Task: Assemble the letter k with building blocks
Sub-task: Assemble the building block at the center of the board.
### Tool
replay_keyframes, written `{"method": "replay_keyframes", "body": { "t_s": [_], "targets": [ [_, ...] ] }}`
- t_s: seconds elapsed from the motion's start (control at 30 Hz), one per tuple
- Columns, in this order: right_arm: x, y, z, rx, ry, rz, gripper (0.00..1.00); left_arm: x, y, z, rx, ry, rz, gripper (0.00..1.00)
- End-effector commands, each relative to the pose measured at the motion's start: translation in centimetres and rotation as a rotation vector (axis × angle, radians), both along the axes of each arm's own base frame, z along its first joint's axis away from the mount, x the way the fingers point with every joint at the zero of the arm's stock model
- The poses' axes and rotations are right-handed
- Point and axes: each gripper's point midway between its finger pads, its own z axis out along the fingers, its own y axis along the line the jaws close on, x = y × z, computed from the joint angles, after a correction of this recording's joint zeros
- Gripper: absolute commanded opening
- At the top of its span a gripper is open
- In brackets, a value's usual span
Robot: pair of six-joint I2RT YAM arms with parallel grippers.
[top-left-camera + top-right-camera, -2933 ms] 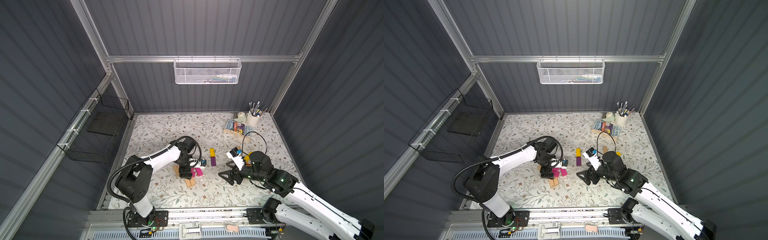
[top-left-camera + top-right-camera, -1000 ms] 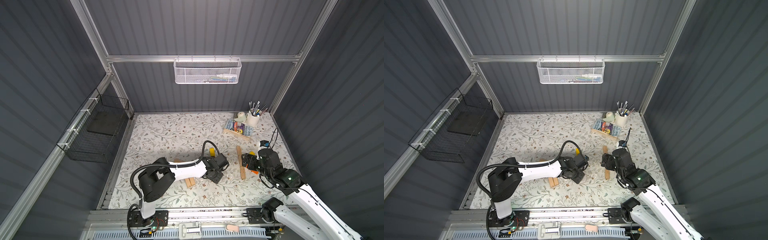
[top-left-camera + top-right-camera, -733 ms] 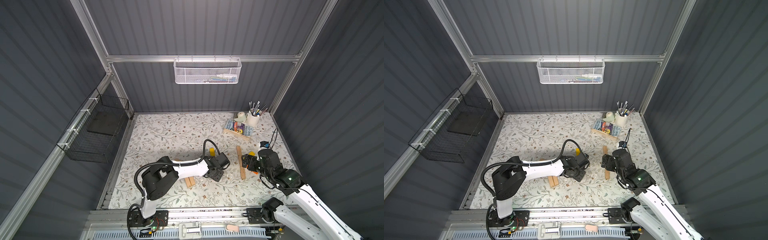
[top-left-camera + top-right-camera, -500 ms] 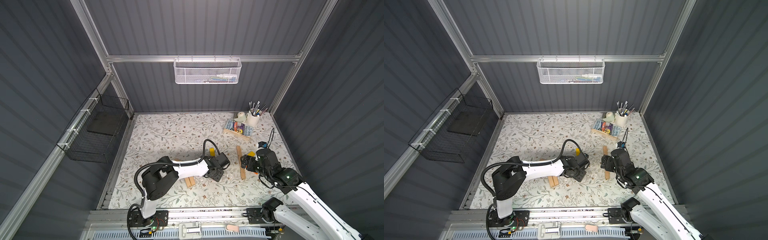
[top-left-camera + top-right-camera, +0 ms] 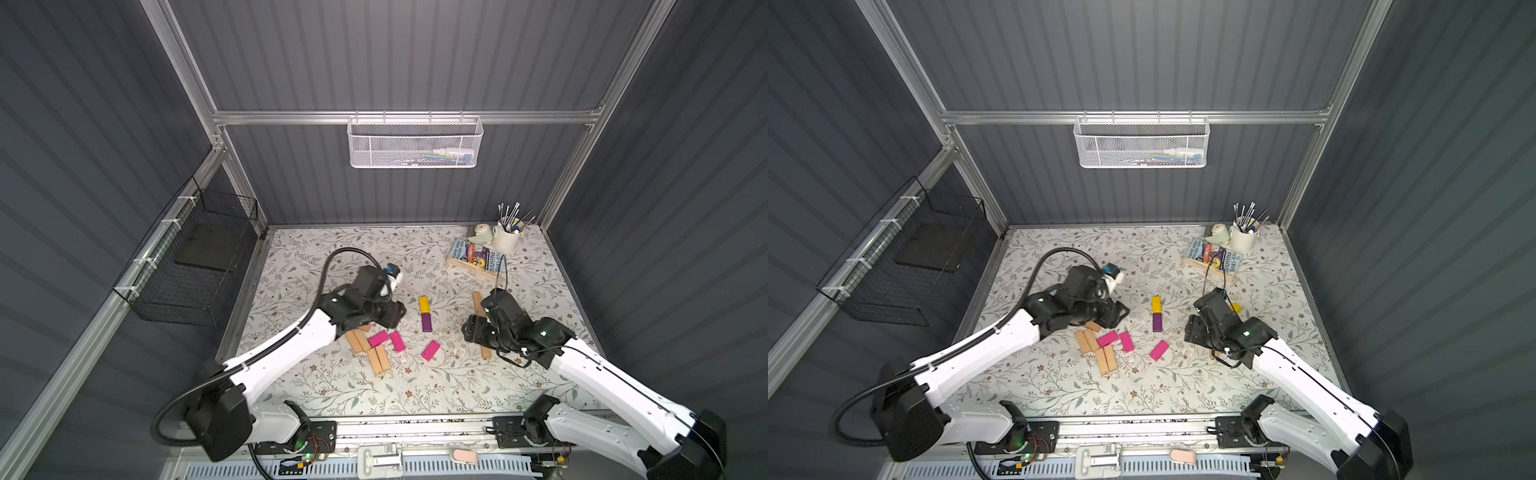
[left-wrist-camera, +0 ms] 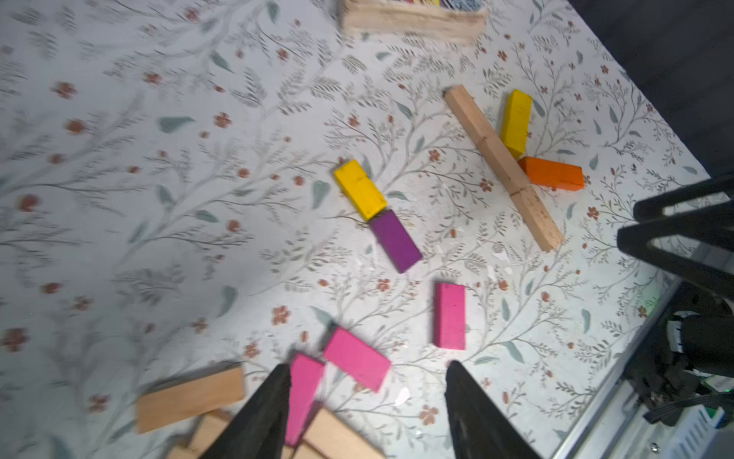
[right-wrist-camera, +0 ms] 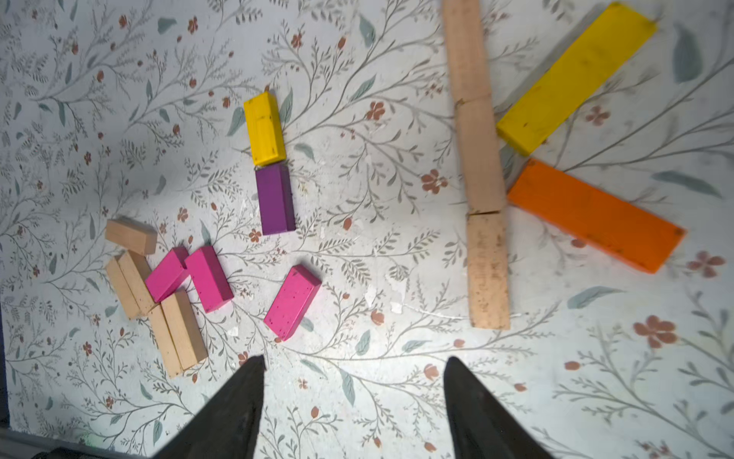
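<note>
1. The left gripper (image 6: 365, 397) has its jaws partly open with nothing between them. It hangs over the loose pile of building blocks.
2. Just below its fingers (image 6: 266, 413) lies a pair of magenta blocks (image 6: 355, 363) that meet at a corner. Plain tan blocks (image 6: 190, 397) lie beside the pair, on the gripper's left. The wrist picture is smeared here, so contact between a finger and the nearer magenta block cannot be confirmed.
3. A lone magenta block (image 6: 449, 316) lies flat a little ahead of the fingertips, apart from the pair.
4. Further ahead, a loose yellow block (image 6: 359, 194) and a purple block (image 6: 395, 240) lie end to end, touching, in one straight line.
5. The right gripper (image 7: 353, 397) has its jaws partly open and empty. It is held above the bare floral table cover (image 7: 119, 99).
6. Close on its right, three tan bars (image 7: 476, 167) lie end to end and form one straight stem.
7. On the side of the stem away from this gripper, a yellow diagonal (image 7: 572, 75) and an orange diagonal (image 7: 595, 214) splay outward. Their inner ends sit close together at the stem's middle bar.
8. The loose pile, the lone magenta block and the yellow-purple line all lie on this gripper's left, well apart from the stem.
9. In both top views the right arm covers the middle of the stem.
10. The wooden book tray (image 5: 471, 268) sits well beyond both grippers.
</note>
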Motion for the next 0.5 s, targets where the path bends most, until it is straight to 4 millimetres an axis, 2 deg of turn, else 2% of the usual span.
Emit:
{"method": "replay_keyframes", "body": {
  "t_s": [0.0,0.17,0.3,0.47],
  "targets": [
    [0.0,1.9,-0.2,-0.006,0.017,-0.028,0.67,-4.1,1.6,-1.1,0.051,0.045,-0.230,0.64],
    [-0.4,4.2,-2.5,-0.112,0.055,-0.032,0.61,-8.4,2.3,0.5,0.010,-0.031,-0.434,0.66],
    [-0.4,6.0,-4.2,-0.165,0.101,-0.036,0.59,-10.6,3.6,0.7,0.010,-0.147,-0.513,0.70],
    [-0.1,8.0,-6.2,-0.194,0.132,-0.045,0.59,-12.4,4.4,0.4,0.008,-0.212,-0.578,0.74]
  ]
}}
